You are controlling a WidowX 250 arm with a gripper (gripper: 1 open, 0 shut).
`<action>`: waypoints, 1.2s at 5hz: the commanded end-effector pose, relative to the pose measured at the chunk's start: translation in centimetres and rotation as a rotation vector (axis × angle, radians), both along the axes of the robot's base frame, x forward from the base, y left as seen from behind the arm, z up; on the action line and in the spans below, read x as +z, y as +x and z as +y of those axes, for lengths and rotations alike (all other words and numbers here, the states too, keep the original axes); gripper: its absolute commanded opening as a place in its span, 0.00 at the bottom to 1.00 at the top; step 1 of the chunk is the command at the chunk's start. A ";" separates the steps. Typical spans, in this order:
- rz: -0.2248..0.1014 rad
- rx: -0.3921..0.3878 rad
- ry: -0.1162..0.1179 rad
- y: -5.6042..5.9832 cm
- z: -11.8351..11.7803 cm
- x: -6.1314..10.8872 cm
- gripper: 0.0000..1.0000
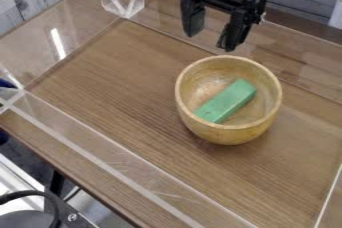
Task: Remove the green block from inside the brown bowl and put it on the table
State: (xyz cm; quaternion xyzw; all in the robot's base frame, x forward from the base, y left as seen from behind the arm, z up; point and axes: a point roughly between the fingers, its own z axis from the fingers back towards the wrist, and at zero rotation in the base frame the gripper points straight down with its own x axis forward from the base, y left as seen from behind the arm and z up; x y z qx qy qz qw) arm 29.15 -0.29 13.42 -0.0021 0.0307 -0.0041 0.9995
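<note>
A light tan brown bowl (pixel 230 99) with a thick rim stands on the wood-grain table (pixel 107 82), right of centre. Inside it lies the green block (pixel 227 101), a flat bar resting diagonally across the bowl's bottom. My black gripper (pixel 214 26) hangs above and behind the bowl, pointing down. Its two fingers stand apart, open, with nothing between them. It is clear of the bowl's rim and touches nothing.
Low clear acrylic walls (pixel 80 142) border the tabletop on all sides. A clear acrylic bracket (pixel 123 0) stands at the back left corner. A dark cable (pixel 47 207) lies below the table's front edge.
</note>
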 end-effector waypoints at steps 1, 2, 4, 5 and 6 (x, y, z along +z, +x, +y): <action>0.015 -0.030 0.021 0.6 -0.9 -0.7 1.00; 0.036 -0.103 -0.002 0.9 -1.0 -2.5 1.00; 0.042 -0.174 0.010 0.9 -1.0 -5.2 1.00; 0.031 -0.174 0.033 0.7 -0.8 -6.1 1.00; 0.048 -0.150 0.036 1.4 -1.9 -6.7 1.00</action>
